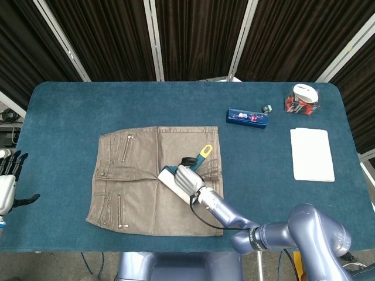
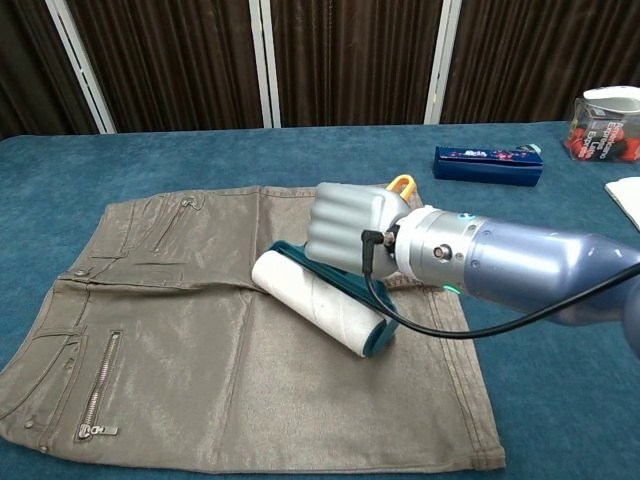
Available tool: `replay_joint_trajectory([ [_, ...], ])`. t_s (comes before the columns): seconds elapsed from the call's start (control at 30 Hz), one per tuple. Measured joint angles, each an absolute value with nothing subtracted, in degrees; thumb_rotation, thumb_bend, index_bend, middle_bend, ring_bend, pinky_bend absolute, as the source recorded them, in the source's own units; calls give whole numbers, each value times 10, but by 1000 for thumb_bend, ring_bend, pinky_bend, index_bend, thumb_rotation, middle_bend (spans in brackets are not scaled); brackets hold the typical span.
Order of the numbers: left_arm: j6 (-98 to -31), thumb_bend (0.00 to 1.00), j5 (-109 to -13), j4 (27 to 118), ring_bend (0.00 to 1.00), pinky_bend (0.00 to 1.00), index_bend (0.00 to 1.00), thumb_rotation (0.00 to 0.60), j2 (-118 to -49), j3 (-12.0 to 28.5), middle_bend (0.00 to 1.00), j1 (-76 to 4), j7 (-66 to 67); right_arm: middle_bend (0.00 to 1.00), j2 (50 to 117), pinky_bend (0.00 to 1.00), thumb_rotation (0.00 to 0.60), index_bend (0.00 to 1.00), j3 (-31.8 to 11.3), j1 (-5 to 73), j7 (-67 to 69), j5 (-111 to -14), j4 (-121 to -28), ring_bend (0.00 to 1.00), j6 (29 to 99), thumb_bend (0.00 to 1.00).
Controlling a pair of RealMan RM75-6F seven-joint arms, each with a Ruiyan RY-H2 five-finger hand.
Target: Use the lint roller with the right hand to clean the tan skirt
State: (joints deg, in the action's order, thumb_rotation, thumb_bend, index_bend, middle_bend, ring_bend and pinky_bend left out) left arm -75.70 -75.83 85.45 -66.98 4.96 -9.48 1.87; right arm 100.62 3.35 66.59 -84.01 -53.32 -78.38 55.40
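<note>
The tan skirt (image 1: 146, 175) (image 2: 200, 340) lies flat on the blue table, zippers showing on its left half. My right hand (image 1: 188, 177) (image 2: 355, 232) grips the lint roller's teal handle, whose yellow tip (image 1: 206, 150) (image 2: 402, 184) sticks out behind the fingers. The white roller head (image 1: 173, 181) (image 2: 315, 308) rests on the skirt near its middle. My left hand (image 1: 9, 181) sits at the table's left edge, fingers apart, holding nothing, well away from the skirt.
A blue box (image 1: 248, 117) (image 2: 488, 165) lies beyond the skirt to the right. A jar with a white lid (image 1: 303, 98) (image 2: 604, 125) stands at the far right corner. A white cloth (image 1: 312, 153) lies along the right side.
</note>
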Motion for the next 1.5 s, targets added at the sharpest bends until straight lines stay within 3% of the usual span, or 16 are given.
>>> replay_joint_trajectory([
  [0.67,-758,0,-759,859,0,0,0,600,-673,48,0,-96,28,633,976,552,600,597,29,614,-776,-506,-621,541,540,756],
  [1.5,-756,0,-759,855,0,0,0,600,-670,48,0,-96,19,633,980,552,600,597,65,618,-842,-630,-816,545,562,757],
])
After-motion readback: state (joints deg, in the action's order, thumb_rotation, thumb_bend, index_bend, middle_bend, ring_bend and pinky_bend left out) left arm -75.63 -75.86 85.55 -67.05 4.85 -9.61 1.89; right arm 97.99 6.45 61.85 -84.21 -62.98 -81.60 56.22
